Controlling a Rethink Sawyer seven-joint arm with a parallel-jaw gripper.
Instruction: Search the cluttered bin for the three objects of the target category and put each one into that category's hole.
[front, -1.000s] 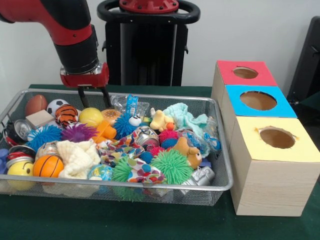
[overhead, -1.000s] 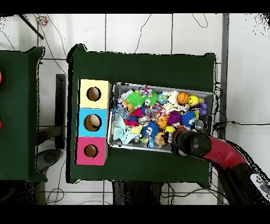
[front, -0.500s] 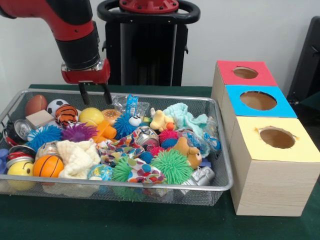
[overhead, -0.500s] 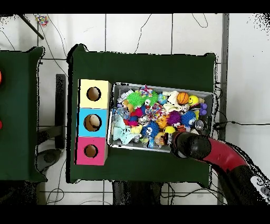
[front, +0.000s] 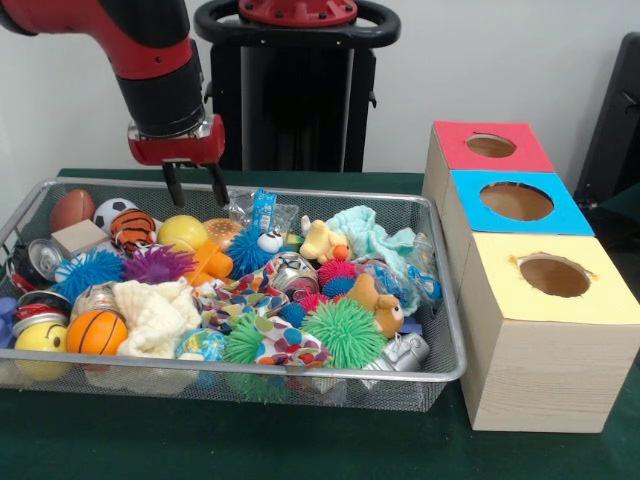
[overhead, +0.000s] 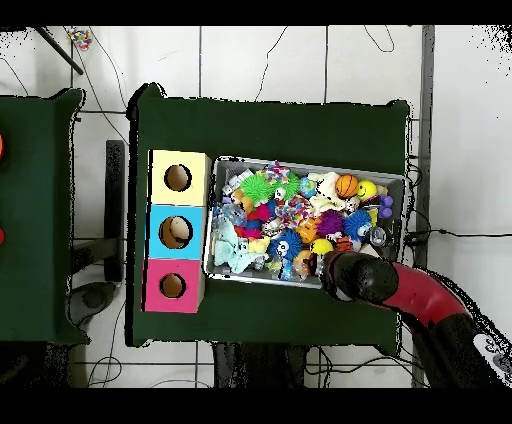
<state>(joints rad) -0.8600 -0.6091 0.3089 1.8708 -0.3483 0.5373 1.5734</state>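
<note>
A wire mesh bin (front: 300, 371) holds a heap of toys: a yellow ball (front: 181, 232), a basketball (front: 96, 332), a soccer ball (front: 113, 211), a green spiky ball (front: 343, 331), a purple spiky ball (front: 156, 265), an orange plush animal (front: 376, 303) and cans (front: 40, 258). My gripper (front: 195, 190) hangs open and empty above the bin's far rim, over the yellow ball. Three boxes with round holes stand beside the bin: red (front: 491, 146), blue (front: 517, 201) and yellow (front: 553, 276). In the overhead view my arm (overhead: 352, 277) hides the gripper at the bin's (overhead: 300, 161) lower edge.
A green cloth (front: 200, 440) covers the table. The boxes, yellow (overhead: 178, 178), blue (overhead: 175, 231) and red (overhead: 172, 286), line the bin's left side in the overhead view. Cables cross the floor around the table.
My gripper has risen from just above the yellow ball and shifted slightly right in the front view, still open and empty. The toys have not moved.
</note>
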